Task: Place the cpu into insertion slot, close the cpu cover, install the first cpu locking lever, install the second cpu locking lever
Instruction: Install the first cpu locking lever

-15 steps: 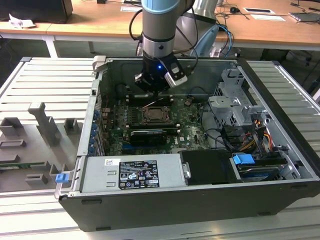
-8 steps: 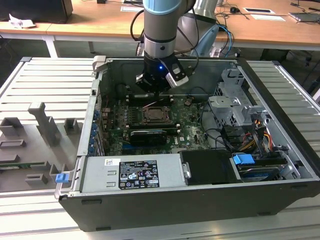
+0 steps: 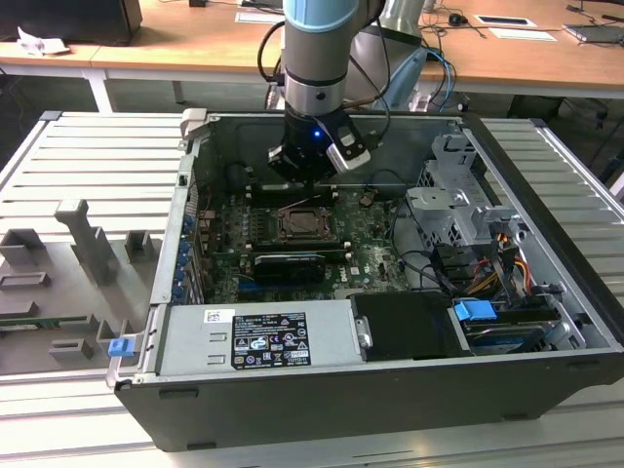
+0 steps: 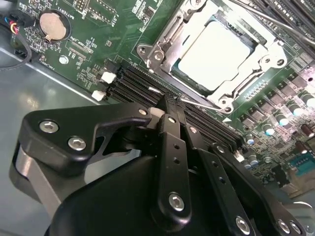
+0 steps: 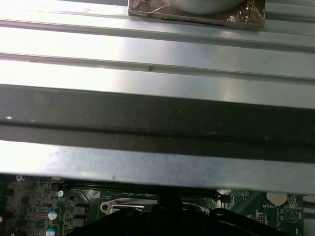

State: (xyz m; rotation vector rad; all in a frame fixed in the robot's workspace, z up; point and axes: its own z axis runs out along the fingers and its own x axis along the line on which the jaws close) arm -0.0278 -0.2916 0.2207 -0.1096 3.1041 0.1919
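**A:** The hand (image 3: 308, 175) is down inside the open case (image 3: 390, 390), hanging over the board (image 4: 98, 29). What are the fingers doing?

**B:** In the second wrist view the 2 fingers (image 4: 172, 147) are pressed together and meet at 1 narrow tip. I can't make out whether anything thin is caught between them.

**A:** And the cpu?

**B:** The cpu (image 4: 214, 49) is just beyond the fingertips, lying flat in the slot (image 3: 287, 226). Its pale top is square to the rim.

**A:** Is the cover down?

**B:** Yes. The cover (image 4: 170, 42) lies flat over the slot, and the chip shows through its window.

**A:** What is closest to the tip?

**B:** 1 thin wire lever (image 4: 199, 102). It runs along the edge of the cover that faces the hand, and its near end is right at the fingertips. I can't tell whether they touch.

**A:** What is under the fingers?

**B:** The black memory slots (image 4: 133, 83) pass beneath them, between the hand and the cpu. A coin cell (image 4: 51, 25) sits well off to the side.

**A:** And from the exterior view?

**B:** There the slot is directly below the hand, near the middle of the board.
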